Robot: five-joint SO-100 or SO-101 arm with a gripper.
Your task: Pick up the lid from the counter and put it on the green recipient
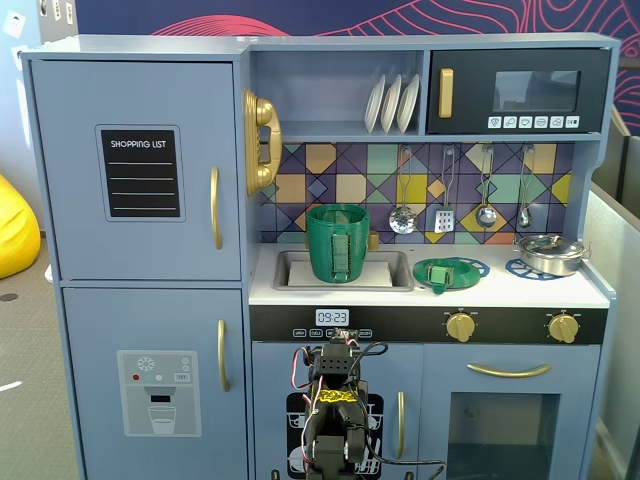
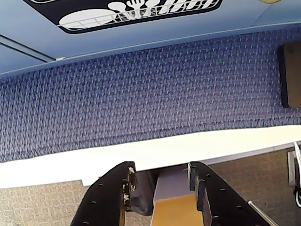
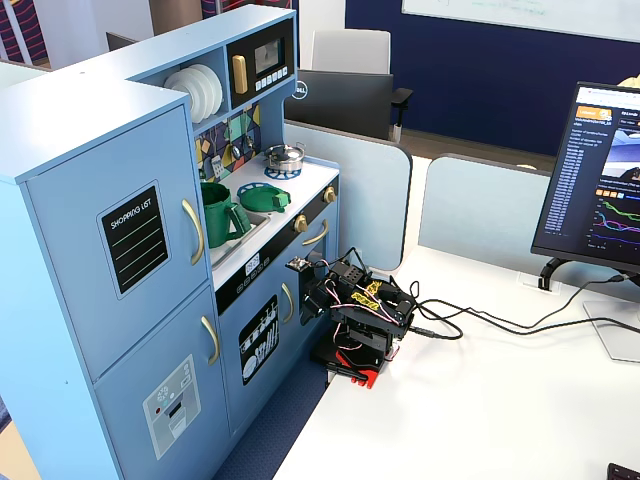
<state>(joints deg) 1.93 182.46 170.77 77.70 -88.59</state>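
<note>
The arm point(image 3: 358, 310) sits folded low at the left edge of the white desk point(image 3: 480, 400), right in front of the toy kitchen point(image 1: 140, 250), and the wrist view shows its end effector point(image 2: 161, 181) with the two fingers apart and nothing between them, pointing down at blue carpet point(image 2: 141, 94). The lid point(image 1: 446, 272) lies on a blue burner ring point(image 1: 478, 266) on the kitchen counter point(image 1: 540, 291); in both fixed views it is just right of the sink. The green recipient point(image 1: 338, 243) stands upright in that sink point(image 1: 400, 276), its mouth uncovered, while a silver pot point(image 1: 550, 252) rests on the far burner.
</note>
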